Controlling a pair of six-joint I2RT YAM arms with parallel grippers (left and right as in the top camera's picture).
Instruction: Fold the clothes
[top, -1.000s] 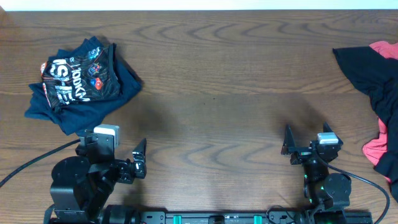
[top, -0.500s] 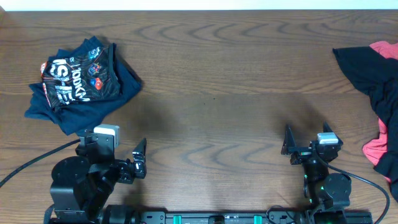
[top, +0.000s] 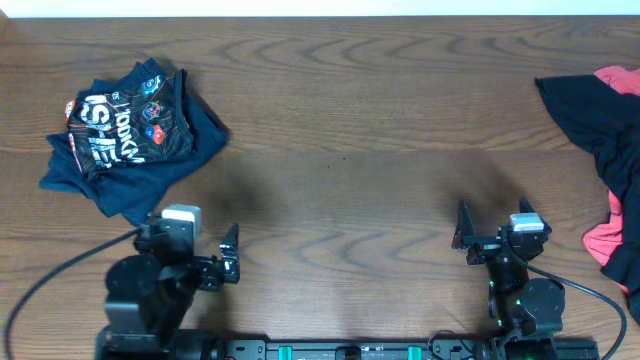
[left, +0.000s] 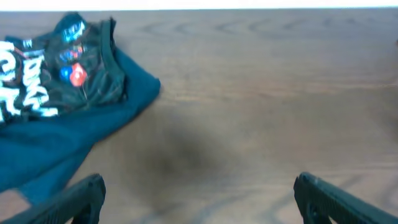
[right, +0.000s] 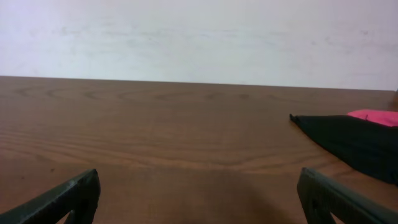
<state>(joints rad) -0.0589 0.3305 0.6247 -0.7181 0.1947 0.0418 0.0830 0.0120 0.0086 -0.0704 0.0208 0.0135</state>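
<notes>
Shifting toward work: the left gripper (top: 228, 262) has edged rightward, near the jersey (top: 125, 125).
It and the right gripper (top: 465, 238) gape wide, both empty; folding apparently not begun.

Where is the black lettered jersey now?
Overhead view: the crumpled black jersey with white and red lettering lies far left on the brown wooden table, atop a dark blue garment, beyond the left arm.

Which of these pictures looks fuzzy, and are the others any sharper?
Left wrist view: soft blur, lettering on the jersey smeared. Overhead view: crisp wood grain, faint dark shadows on the table. Right wrist view: fairly sharp, evenly lit pale wall.
</notes>
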